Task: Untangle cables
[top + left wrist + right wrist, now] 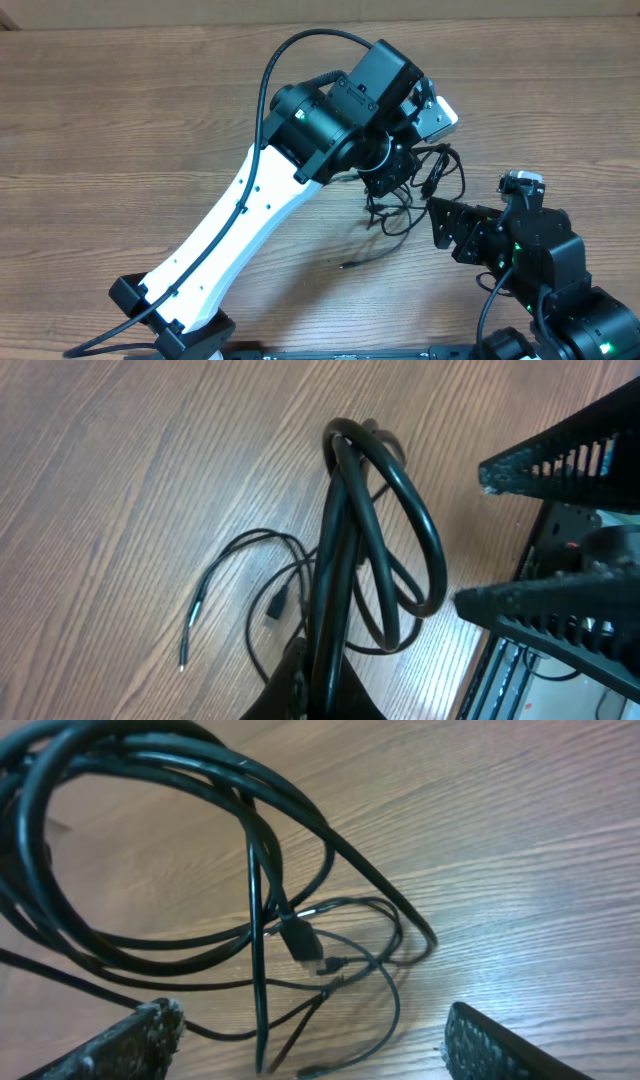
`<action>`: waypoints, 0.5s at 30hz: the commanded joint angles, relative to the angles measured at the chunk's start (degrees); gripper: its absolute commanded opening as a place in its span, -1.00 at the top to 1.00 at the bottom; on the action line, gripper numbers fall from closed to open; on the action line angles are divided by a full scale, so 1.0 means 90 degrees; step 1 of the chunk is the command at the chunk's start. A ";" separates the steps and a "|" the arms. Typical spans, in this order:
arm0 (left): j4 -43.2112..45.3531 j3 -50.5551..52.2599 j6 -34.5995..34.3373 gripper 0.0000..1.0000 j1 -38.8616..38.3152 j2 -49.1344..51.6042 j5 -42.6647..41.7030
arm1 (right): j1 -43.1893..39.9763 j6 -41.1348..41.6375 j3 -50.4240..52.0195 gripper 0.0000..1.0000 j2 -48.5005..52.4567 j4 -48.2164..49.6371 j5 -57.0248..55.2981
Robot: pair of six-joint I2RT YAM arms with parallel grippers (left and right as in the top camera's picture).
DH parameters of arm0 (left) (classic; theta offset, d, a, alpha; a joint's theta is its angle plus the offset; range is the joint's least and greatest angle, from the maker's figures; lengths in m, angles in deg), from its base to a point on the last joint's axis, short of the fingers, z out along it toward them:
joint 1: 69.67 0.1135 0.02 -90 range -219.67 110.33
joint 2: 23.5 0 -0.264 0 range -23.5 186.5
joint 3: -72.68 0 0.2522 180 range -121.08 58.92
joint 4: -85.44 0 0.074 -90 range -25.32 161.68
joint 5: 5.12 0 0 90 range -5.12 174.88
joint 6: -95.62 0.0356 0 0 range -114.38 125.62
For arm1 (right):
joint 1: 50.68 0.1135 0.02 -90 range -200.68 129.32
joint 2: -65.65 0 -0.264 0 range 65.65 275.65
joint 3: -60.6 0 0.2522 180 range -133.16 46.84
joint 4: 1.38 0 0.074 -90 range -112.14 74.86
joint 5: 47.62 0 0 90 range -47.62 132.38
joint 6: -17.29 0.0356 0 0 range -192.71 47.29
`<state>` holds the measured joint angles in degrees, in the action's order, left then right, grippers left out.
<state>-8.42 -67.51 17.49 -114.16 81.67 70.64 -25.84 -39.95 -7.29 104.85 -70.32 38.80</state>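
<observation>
The cables (412, 188) are a tangle of black cords above the wooden table right of centre. My left gripper (386, 172) holds them up. In the left wrist view it (330, 685) is shut on thick black cable loops (385, 530) that are lifted off the table, while thinner cords (250, 595) with plug tips hang below. My right gripper (437, 222) is open and empty just right of the tangle. In the right wrist view its fingers (310, 1035) are spread wide, with the cable loops (250, 850) and a plug (300, 942) just ahead of them.
The left arm's white link (235, 235) crosses the table from the front left. A loose cord end (352, 264) trails toward the front. The right gripper's fingers (560, 460) sit close to the lifted loops in the left wrist view.
</observation>
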 commanded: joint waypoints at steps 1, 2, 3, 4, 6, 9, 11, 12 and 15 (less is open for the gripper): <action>0.0049 -0.0136 -0.0131 0.92 0.0036 -0.0092 0.0257 | 0.0019 -0.0017 -0.0126 -0.66 -0.0063 0.0119 0.0126; 0.0049 -0.0136 -0.0134 0.92 0.0036 -0.0092 0.0294 | 0.0019 -0.0017 -0.0126 -0.64 -0.0066 0.0211 0.0291; 0.0049 -0.0136 -0.0134 0.91 0.0036 -0.0092 0.0296 | 0.0019 -0.0017 -0.0126 -0.61 -0.0066 0.0296 0.0444; 0.0053 -0.0136 -0.0134 0.91 0.0036 -0.0092 0.0294 | 0.0019 -0.0019 -0.0126 -0.56 -0.0066 0.0435 0.0651; 0.0053 -0.0136 -0.0138 0.92 0.0034 -0.0092 0.0289 | 0.0019 -0.0019 -0.0126 -0.50 -0.0066 0.0760 0.1027; 0.0053 -0.0136 -0.0138 0.92 0.0010 -0.0092 0.0119 | 0.0019 -0.0019 -0.0126 -0.45 -0.0066 0.1183 0.1372; 0.0053 -0.0136 -0.0136 0.92 0.0005 -0.0092 -0.0296 | 0.0019 -0.0019 -0.0126 -0.33 -0.0063 0.1549 0.1481; 0.0053 -0.0136 -0.0134 0.91 0.0005 -0.0092 -0.0454 | 0.0019 -0.0022 -0.0126 -0.32 -0.0063 0.1596 0.1474; 0.0022 -0.0136 0.0002 0.92 0.0005 -0.0092 -0.0869 | 0.0019 -0.0022 -0.0126 -0.15 -0.0063 0.1661 0.1081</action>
<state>-8.42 -67.51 17.49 -114.18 81.67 68.98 -25.84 -39.87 -7.26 104.85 -55.81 50.52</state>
